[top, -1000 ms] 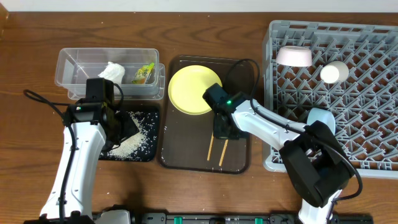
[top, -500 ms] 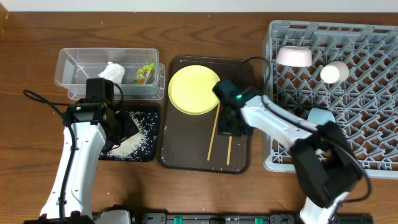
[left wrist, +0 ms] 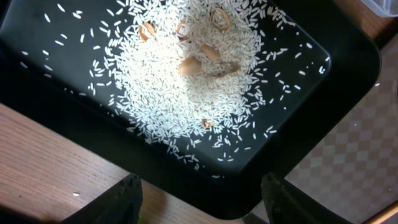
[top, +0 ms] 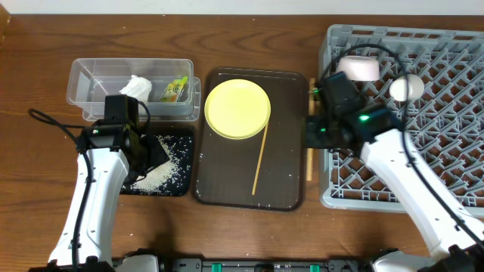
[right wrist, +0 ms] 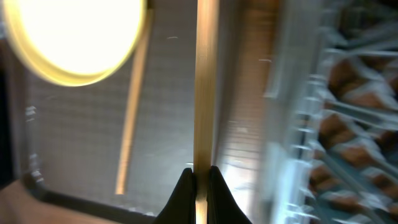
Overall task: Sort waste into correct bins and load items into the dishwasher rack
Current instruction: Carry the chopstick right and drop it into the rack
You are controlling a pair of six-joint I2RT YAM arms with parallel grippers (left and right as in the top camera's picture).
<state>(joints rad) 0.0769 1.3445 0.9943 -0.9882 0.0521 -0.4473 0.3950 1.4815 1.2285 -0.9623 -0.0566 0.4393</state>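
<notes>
My right gripper point(top: 311, 134) point(right wrist: 200, 179) is shut on one wooden chopstick point(top: 308, 160) point(right wrist: 206, 81) and holds it over the gap between the brown serving tray and the dishwasher rack point(top: 454, 121) point(right wrist: 339, 118). The other chopstick point(top: 259, 160) point(right wrist: 128, 134) lies on the serving tray below the yellow plate point(top: 237, 108) point(right wrist: 74, 37). My left gripper point(left wrist: 205, 205) is open, its fingers above the black tray point(top: 181, 185) point(left wrist: 348, 56), which holds rice grains point(top: 162, 172) point(left wrist: 186, 81). The clear tub point(top: 91, 75) holds the white tissue point(top: 137, 85) and the green-and-yellow wrapper point(top: 175, 90). The white bowl point(top: 358, 68) and white cup point(top: 406, 88) sit in the rack. The light blue bowl is hidden.
The dark brown serving tray point(top: 227, 185) lies between the bins and the rack. A few tan shell-like bits point(left wrist: 189, 65) lie among the rice. My right arm's cable loops over the rack's back left corner. Bare wood table lies in front.
My right gripper has lifted one chopstick off the serving tray and carried it right to the rack's left edge. The other chopstick still lies slanted. The left arm has not moved.
</notes>
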